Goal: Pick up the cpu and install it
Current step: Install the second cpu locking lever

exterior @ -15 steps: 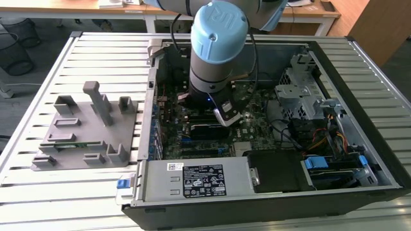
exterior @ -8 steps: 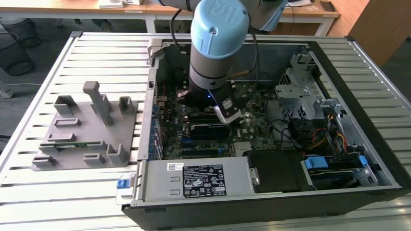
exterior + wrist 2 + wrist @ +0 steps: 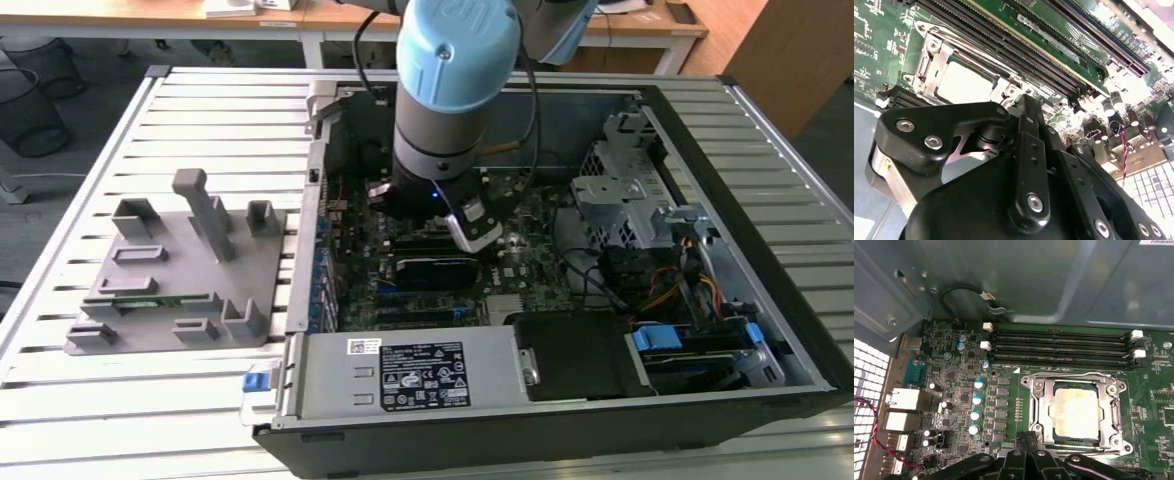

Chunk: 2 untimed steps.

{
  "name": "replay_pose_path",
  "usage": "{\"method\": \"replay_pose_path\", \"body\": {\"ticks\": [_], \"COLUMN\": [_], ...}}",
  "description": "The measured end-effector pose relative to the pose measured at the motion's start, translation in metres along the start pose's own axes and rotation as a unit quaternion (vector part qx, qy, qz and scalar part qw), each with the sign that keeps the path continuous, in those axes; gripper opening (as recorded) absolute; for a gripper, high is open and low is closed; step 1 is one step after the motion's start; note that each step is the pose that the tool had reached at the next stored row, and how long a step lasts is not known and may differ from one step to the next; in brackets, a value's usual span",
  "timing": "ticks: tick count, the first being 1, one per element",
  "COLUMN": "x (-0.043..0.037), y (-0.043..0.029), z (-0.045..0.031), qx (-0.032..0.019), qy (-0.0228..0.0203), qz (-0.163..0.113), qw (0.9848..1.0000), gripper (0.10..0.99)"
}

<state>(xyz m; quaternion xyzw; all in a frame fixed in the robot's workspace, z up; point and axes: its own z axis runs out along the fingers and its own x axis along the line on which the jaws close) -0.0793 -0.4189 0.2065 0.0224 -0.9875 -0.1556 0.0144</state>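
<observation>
Gripper (image 3: 1026, 450) fingertips beyond frame edge

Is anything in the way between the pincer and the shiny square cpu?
Nothing visible is. The cpu already lies in its metal socket frame on the motherboard, uncovered, and the pincer hangs just beside that frame.

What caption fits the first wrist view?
The cpu sits in its motherboard socket, beside the memory slots, with the tool just off it.

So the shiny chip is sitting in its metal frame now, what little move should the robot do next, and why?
Probably lift straight up a little. The cpu already lies flat inside the socket frame, and the gripper sits low just beside it, so rising should avoid bumping the frame.
</observation>
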Motion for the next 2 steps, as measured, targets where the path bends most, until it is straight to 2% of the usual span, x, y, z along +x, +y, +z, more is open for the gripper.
{"method": "replay_pose_path", "body": {"ticks": [2], "x": [0.0000], "y": [0.0005], "z": [-0.0016], "qx": [0.0000], "qy": [0.0000], "qz": [0.000], "qw": [1.0000], "gripper": [0.106]}}
